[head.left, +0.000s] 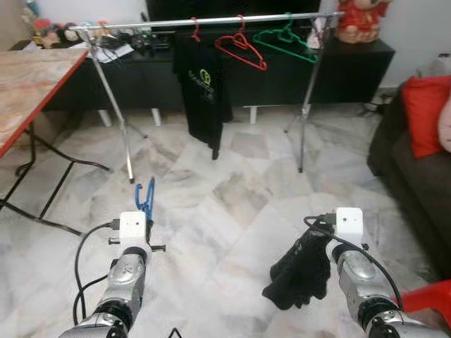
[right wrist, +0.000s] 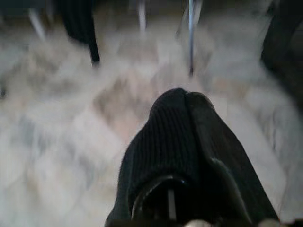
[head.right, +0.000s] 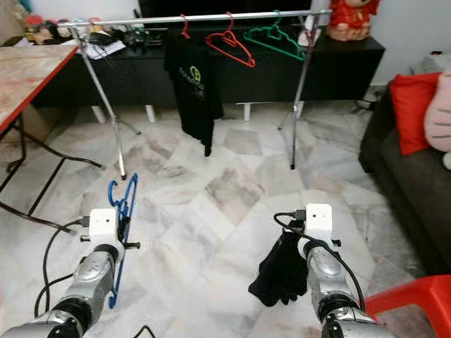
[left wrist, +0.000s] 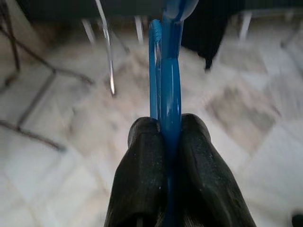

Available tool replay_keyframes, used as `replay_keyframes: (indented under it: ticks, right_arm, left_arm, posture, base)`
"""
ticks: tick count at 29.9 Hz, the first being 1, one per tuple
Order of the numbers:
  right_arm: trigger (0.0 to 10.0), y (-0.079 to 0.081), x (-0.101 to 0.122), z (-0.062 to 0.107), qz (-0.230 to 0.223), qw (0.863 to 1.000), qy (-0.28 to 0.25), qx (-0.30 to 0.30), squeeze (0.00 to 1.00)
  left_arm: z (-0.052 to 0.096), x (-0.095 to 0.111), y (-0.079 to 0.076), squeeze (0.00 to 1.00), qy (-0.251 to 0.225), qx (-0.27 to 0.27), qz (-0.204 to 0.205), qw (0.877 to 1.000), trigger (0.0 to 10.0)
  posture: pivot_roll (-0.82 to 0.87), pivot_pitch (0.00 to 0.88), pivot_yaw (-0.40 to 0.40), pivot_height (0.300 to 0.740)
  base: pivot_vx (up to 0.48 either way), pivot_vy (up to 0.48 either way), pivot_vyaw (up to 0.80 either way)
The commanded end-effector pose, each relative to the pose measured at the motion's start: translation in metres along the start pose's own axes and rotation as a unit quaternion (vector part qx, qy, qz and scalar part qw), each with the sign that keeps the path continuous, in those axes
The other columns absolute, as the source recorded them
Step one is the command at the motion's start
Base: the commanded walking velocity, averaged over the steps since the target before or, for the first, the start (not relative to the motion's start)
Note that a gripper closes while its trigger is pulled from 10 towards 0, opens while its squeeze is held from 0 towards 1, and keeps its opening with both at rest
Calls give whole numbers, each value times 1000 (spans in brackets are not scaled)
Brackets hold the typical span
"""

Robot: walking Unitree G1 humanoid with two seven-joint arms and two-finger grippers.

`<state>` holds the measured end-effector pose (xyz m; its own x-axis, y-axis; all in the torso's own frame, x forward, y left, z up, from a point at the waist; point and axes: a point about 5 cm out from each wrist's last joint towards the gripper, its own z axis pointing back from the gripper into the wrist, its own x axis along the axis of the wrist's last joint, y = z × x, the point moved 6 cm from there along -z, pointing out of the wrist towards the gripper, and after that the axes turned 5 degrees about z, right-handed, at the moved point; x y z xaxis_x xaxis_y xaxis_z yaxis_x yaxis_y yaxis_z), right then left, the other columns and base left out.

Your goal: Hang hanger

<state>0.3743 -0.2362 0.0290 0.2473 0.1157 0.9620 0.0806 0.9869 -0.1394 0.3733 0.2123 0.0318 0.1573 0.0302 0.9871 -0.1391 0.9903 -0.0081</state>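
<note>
A blue plastic hanger stands upright low on my left. My left gripper is shut on its edge, with both black fingers pressed against it. My right gripper is shut on a black knitted garment, which drapes over the fingers and hangs above the floor. Across the room stands a metal clothes rack. On its rail hang a black T-shirt on a red hanger, a bare red hanger and a green hanger.
A wooden folding table stands at the left. At the right are a dark sofa with a red cushion and a red plastic seat. A black cabinet runs behind the rack. Marble floor lies between me and the rack.
</note>
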Motion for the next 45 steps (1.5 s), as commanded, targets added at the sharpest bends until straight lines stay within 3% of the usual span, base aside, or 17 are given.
replay_keyframes:
  ticks: [1, 3, 5, 8, 12, 15, 16, 22, 25, 27, 30, 33, 39, 41, 43, 44, 45]
  right_arm:
    - [10000, -13, 47, -7, 4, 996, -84, -16, 0]
    - [10000, -14, 58, -8, 9, 995, -102, -17, 0]
    - [10000, -20, 79, 0, 26, 988, -153, -24, 0]
    - [10000, -20, 80, 8, 35, 984, -173, -26, 0]
    - [10000, -16, 72, 27, 55, 981, -184, -16, 0]
    - [10000, -17, 55, 55, 65, 983, -173, -20, 0]
    - [10000, -17, 55, 55, 65, 983, -173, -20, 0]
    - [10000, -16, 27, 91, 75, 988, -131, -20, 0]
    - [10000, -13, 15, 116, 74, 992, -96, -20, 0]
    - [10000, -11, 12, 119, 75, 993, -88, -19, 0]
    - [10000, -4, 9, 118, 77, 995, -68, -2, 0]
    - [10000, 4, 25, 108, 84, 994, -59, 29, 0]
    - [10000, 6, 49, 77, 131, 990, -29, 45, 0]
    - [10000, 19, 52, 58, 147, 987, -6, 68, 0]
    - [10000, 42, 62, 41, 173, 980, -4, 103, 0]
    - [10000, 42, 62, 41, 173, 980, -4, 103, 0]
    - [10000, 57, 62, 34, 186, 974, 5, 127, 0]
  left_arm:
    - [-6, 21, -2, 0, -37, -9, 4, 999, 10000]
    - [-7, 26, -4, 0, -45, -15, 4, 999, 10000]
    - [-7, 40, -8, 0, -79, -31, -3, 996, 10000]
    - [-3, 44, -9, 0, -97, -34, -5, 995, 10000]
    - [14, 49, -4, 0, -133, -32, -17, 990, 10000]
    - [40, 50, 10, 0, -153, -18, -26, 988, 10000]
    - [40, 50, 10, 0, -153, -18, -26, 988, 10000]
    - [70, 48, 8, 0, -153, -27, -36, 987, 10000]
    - [90, 44, 5, 0, -128, -47, -58, 989, 10000]
    - [94, 41, 7, 0, -119, -44, -59, 990, 10000]
    - [103, 37, 10, 0, -95, -52, -71, 992, 10000]
    - [109, 44, 3, 0, -72, -86, -67, 991, 10000]
    - [96, 46, -25, 0, -27, -175, -80, 981, 10000]
    - [86, 45, -40, 0, -13, -218, -87, 972, 10000]
    - [83, 47, -63, 0, -1, -277, -96, 956, 10000]
    - [83, 47, -63, 0, -1, -277, -96, 956, 10000]
    - [84, 48, -77, 0, 13, -312, -99, 945, 10000]
  posture:
    - [-125, 0, 10, 740]
    - [-130, 0, 6, 740]
    - [-124, 0, -10, 740]
    - [-116, 0, -24, 740]
    - [-96, 0, -32, 740]
    - [-77, 0, -32, 740]
    - [-77, 0, -32, 740]
    - [-64, 0, -20, 740]
    - [-55, 84, -13, 740]
    - [-51, 93, -14, 740]
    - [-26, 129, -28, 740]
    - [-6, 137, -35, 740]
    - [-15, 107, -53, 740]
    - [-29, 72, -40, 740]
    - [-38, 56, -27, 740]
    - [-38, 56, -27, 740]
    - [-39, 39, -21, 740]
  base:
    - [0, 0, 0]
    - [0, 0, 0]
    - [0, 0, 0]
    - [0, 0, 0]
    - [0, 0, 0]
    - [0, 0, 0]
    - [0, 0, 0]
    - [0, 0, 0]
    - [0, 0, 0]
    - [0, 0, 0]
    - [0, 0, 0]
    - [0, 0, 0]
    - [0, 0, 0]
    - [0, 0, 0]
    - [0, 0, 0]
    - [0, 0, 0]
    - [0, 0, 0]
